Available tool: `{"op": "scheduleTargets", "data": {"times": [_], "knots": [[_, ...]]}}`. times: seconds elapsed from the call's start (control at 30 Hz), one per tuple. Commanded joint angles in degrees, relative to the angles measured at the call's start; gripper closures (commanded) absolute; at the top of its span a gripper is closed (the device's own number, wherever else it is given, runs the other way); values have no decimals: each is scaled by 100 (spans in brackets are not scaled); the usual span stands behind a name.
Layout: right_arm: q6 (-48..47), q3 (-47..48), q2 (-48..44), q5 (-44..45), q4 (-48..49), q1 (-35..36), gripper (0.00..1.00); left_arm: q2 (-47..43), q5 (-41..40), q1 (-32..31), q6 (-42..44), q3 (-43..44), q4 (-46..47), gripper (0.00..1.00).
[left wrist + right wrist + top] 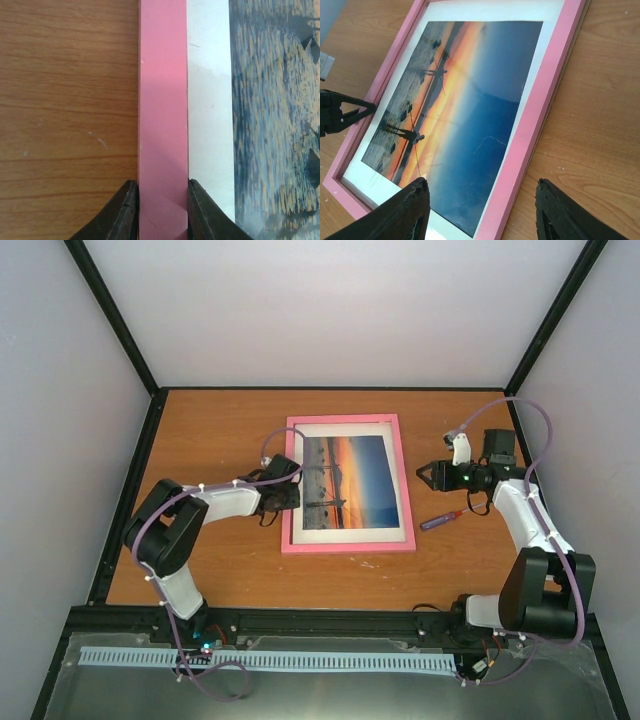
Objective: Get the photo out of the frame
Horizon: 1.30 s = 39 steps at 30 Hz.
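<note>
Nearest me, my left gripper is closed narrow onto the left rail of the pink frame, one finger on the outer edge and one on the inner. The frame lies flat on the wooden table, and the photo, an orange-and-blue sunset with a white margin, sits inside it. Out to the right a small purple-handled screwdriver lies just beside the frame. Beyond it, my right gripper hangs with jaws wide apart, gripping nothing.
</note>
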Motion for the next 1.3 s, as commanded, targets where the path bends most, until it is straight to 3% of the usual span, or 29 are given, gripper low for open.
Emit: {"op": "scheduleTargets", "data": {"times": [0.0, 0.17, 0.37, 0.6, 0.73, 0.87, 1.27], "knots": [[-228, 99, -171, -2, 65, -39, 43, -423, -212, 50, 90, 412, -197, 90], [-325, 135, -146, -25, 26, -45, 43, -604, -289, 50, 186, 596, -350, 91], [-373, 149, -177, -95, -15, -48, 43, -723, -485, 191, 474, 742, -632, 99], [-448, 152, -232, -148, -42, -51, 43, -893, 248, 1222, 1444, 1087, -1037, 99], [-476, 160, -267, -226, -64, -53, 43, -973, 1164, 1973, 1999, 1292, -1325, 99], [-521, 161, -281, -266, -73, -61, 43, -929, 1763, 2159, 2524, 1384, -1608, 99], [-532, 168, -312, -390, -135, -104, 42, -1177, 510, 2485, 2554, 810, -2046, 99]]}}
